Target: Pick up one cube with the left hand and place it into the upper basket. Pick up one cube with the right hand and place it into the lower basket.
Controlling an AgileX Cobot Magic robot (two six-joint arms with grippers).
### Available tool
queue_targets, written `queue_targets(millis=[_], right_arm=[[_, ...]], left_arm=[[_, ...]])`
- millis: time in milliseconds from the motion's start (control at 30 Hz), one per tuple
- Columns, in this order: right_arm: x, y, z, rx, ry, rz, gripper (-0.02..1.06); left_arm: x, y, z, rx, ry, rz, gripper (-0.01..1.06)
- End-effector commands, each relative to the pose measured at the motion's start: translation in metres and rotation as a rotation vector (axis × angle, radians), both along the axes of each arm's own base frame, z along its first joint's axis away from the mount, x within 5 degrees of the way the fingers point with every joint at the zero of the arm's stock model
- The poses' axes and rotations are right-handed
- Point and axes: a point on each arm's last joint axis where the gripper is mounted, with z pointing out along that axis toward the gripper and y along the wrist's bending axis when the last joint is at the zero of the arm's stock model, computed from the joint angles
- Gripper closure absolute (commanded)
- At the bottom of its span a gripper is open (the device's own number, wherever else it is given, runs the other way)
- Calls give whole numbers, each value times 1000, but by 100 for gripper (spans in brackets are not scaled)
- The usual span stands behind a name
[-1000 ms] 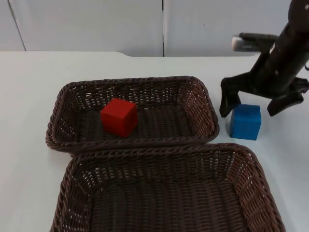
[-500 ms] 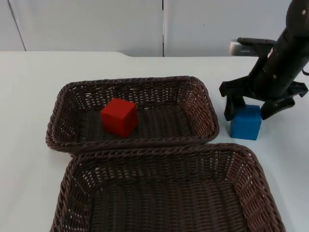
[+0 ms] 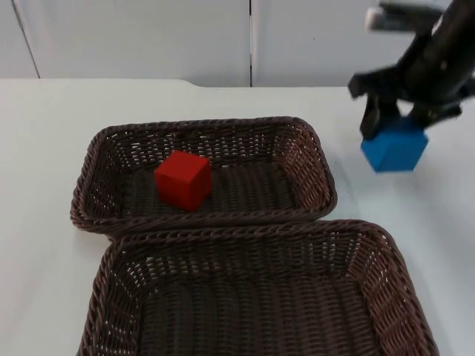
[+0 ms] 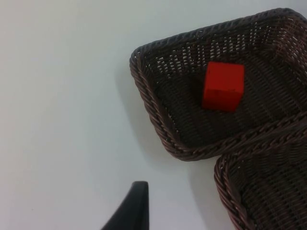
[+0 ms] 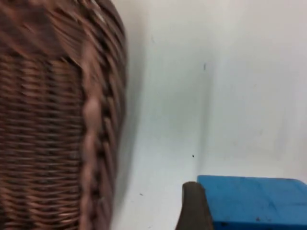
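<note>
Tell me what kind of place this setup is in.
Probably a robot test bench or lab: a bare white table top ending at a grey partition wall, with two wicker baskets and the right claw shut on a blue cube.

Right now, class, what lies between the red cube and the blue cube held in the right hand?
In the top view, the upper basket's woven right wall, then bare white table, separate the red cube from the blue cube in the right hand.

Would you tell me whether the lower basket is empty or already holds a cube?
Empty as far as it shows: the lower basket holds no cube; the blue cube hangs in the right gripper.
</note>
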Motion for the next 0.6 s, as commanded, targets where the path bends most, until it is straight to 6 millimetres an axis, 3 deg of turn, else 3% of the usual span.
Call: queue_targets(millis=[0,100,233,567], right_arm=[[-6,1,28,0,-49,32,105],[-16,-4,61,-8,-115,65,105],[-21,-6,75,-2,-141,67,105],[-23,-6,78,-16,-146,107,105]], left_arm=[[-1,0,0,-3,-2,1,7],[-1,0,0,-3,-2,1,7],[-1,0,0,-3,-2,1,7],[-1,0,0,-3,-2,1,7]])
